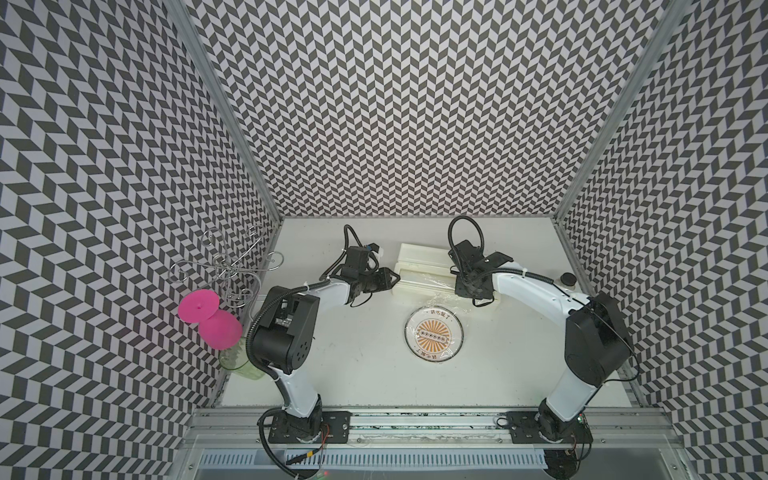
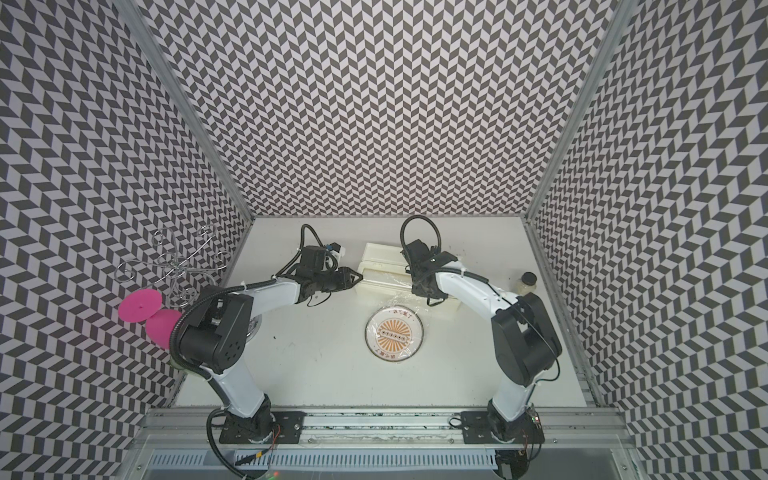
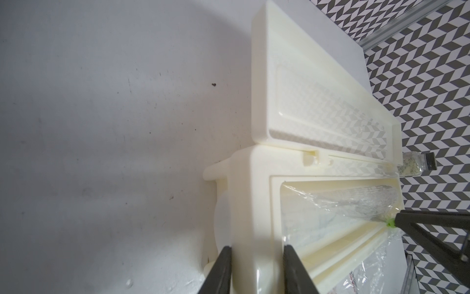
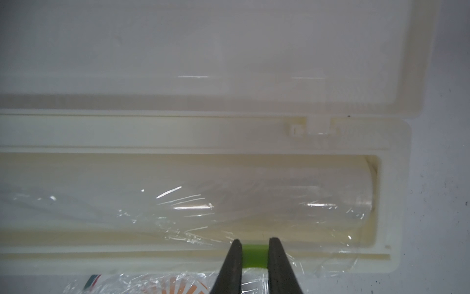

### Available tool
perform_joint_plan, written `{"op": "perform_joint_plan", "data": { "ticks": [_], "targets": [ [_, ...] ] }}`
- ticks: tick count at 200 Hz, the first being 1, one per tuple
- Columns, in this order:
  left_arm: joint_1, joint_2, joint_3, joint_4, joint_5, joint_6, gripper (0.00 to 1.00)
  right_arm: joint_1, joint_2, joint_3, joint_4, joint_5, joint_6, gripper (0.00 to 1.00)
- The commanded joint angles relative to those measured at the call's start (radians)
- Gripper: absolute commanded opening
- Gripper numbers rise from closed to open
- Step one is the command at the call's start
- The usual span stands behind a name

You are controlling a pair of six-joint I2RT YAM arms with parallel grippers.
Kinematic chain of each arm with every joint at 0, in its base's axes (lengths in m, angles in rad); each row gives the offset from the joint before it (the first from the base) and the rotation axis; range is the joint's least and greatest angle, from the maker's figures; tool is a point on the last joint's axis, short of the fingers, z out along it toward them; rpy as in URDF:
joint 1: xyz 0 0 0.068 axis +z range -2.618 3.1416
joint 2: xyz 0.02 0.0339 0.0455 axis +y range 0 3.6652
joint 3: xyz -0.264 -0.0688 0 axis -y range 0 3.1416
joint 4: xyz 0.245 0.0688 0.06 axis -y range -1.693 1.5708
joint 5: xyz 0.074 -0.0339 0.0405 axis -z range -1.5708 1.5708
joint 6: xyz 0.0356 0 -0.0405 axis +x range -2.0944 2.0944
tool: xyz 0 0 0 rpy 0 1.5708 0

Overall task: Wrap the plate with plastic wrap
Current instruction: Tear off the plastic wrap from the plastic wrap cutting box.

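right gripper (image 4: 255,244) is pinching the small green tab (image 4: 255,257), left gripper (image 3: 257,257) is clamping the long cream-white box (image 3: 250,183), probably needing a straight cutting slide next.

My left arm (image 1: 286,328) and right arm (image 1: 594,336) show white shells, bulky black joints and ribbed black cables (image 1: 249,336); the right gripper (image 4: 254,240) has tapered black fingers (image 4: 231,267).

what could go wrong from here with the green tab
1. The right jaws pinch the green tab only at their tips; it may slip free while sliding along the box.
2. The plastic wrap is bunched beside the tab, so it might tear raggedly instead of cutting cleanly.
3. The left jaws hold just one end of the box; a tug could pivot it and drag wrap off the plate.
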Motion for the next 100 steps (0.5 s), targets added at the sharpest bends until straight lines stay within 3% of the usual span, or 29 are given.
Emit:
{"op": "perform_joint_plan", "data": {
  "ticks": [1, 35, 66, 100],
  "targets": [
    [-0.011, 0.111, -0.096, -0.295, -0.101, 0.024, 0.33, -0.008, 0.03, -0.02, -0.045, -0.007, -0.061, 0.17],
    [-0.003, 0.115, -0.096, -0.297, -0.107, 0.025, 0.33, -0.023, 0.01, -0.011, -0.075, -0.016, -0.095, 0.18],
    [-0.003, 0.118, -0.095, -0.298, -0.107, 0.025, 0.33, -0.017, -0.016, 0.006, -0.054, -0.092, -0.081, 0.29],
    [-0.003, 0.116, -0.094, -0.295, -0.108, 0.025, 0.33, -0.013, 0.018, 0.014, -0.024, -0.111, -0.053, 0.32]
  ]
}}
